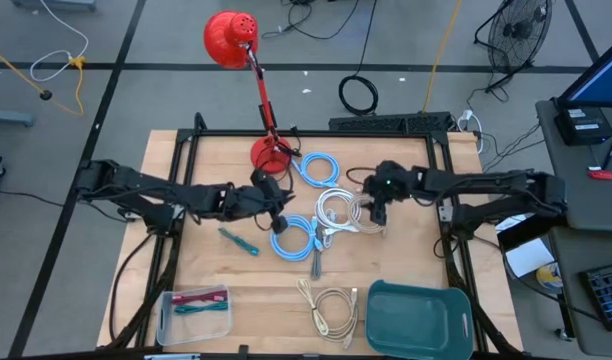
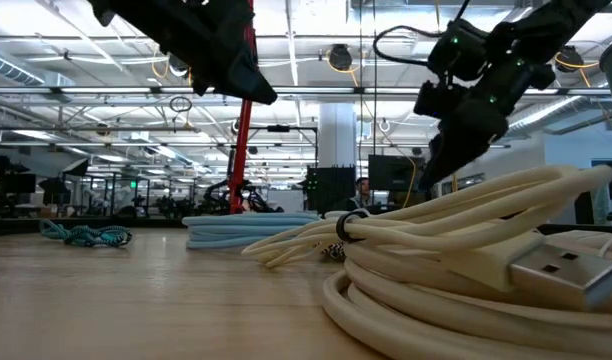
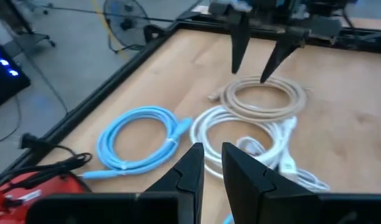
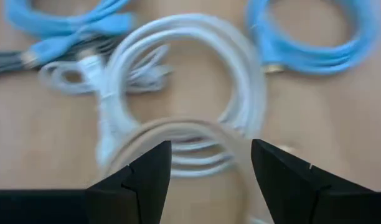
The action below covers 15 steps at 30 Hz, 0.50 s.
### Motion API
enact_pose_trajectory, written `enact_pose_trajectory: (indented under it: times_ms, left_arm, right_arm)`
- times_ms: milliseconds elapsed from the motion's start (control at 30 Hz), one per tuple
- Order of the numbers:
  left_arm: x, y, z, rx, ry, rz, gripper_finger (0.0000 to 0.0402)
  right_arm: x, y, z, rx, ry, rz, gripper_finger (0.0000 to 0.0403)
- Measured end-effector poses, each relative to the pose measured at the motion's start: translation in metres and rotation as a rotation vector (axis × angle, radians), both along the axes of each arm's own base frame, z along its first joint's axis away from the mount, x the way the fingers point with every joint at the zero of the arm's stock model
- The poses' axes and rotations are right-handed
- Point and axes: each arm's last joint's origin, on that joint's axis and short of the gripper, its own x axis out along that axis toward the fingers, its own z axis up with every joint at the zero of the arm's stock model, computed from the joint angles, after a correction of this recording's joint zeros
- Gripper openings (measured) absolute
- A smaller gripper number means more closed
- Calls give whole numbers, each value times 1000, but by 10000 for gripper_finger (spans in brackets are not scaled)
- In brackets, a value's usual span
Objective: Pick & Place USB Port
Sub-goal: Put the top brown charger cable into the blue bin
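We hold the right claw (image 1: 376, 213) spread wide and empty, directly over the beige cable coil (image 3: 263, 99) near the middle of the table (image 1: 406, 265). The coil lies flat beneath it, so a straight descent should reach it. Our left claw (image 1: 277, 208) hovers just beside the white coil (image 1: 336, 208), nearly closed, holding nothing.

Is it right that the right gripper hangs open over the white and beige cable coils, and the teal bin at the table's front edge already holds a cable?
Not quite. The high view shows the teal bin empty. The rest stands: the right gripper hangs open over the white cable coil and the beige cable coil.
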Motion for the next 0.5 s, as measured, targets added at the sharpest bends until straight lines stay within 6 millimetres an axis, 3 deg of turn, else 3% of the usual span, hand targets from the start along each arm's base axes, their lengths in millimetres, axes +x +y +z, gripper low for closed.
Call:
enact_pose_trajectory:
  times_ms: [233, 500]
  left_arm:
    - [-1, -16, 0, -4, -2, -55, 60]
    - [-2, -25, 0, -38, -17, -66, 60]
  right_arm:
    - [12, 24, -19, 67, 85, 91, 212]
    - [10, 37, -27, 107, 165, 109, 212]
